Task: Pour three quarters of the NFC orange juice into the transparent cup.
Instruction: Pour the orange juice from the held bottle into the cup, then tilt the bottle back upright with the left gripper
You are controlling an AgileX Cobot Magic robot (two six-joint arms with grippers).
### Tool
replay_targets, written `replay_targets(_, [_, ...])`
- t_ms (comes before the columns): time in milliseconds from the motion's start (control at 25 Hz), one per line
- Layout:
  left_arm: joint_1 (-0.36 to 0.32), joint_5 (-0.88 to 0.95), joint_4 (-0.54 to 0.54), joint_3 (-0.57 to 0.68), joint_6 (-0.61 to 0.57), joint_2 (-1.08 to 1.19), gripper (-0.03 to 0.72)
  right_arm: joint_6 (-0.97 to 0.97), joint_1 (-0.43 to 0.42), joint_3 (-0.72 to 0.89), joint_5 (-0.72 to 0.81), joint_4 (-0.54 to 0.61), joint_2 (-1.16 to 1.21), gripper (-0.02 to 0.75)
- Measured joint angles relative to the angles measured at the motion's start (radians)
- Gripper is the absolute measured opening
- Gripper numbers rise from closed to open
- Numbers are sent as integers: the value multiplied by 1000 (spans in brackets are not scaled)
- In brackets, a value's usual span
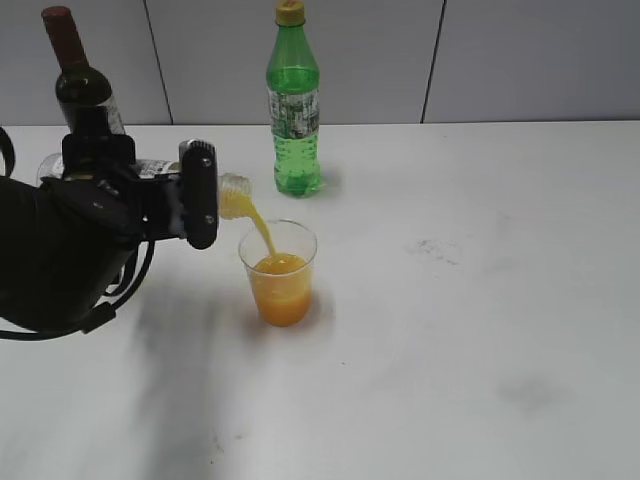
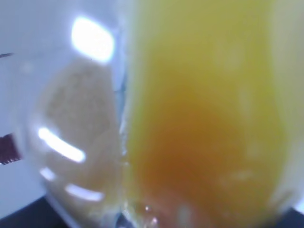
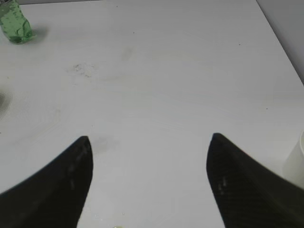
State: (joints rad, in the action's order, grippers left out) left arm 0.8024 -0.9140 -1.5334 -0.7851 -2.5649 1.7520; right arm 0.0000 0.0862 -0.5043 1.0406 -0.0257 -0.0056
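My left gripper is shut on the NFC orange juice bottle, held on its side with its open neck over the transparent cup. A stream of orange juice runs from the neck into the cup, which stands on the white table and is about half full. The left wrist view is filled by the blurred bottle, orange juice on the right and an emptied clear part on the left. My right gripper is open and empty above bare table; it does not show in the exterior view.
A tall green soda bottle stands behind the cup; its base shows in the right wrist view. A dark wine bottle stands at the back left behind my left arm. A white object sits at the right edge.
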Motion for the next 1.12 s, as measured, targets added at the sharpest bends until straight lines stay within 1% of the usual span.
replay_targets(1120, [5,-26,-6,0,-52,0,475,0,0,0,0,0,0,572])
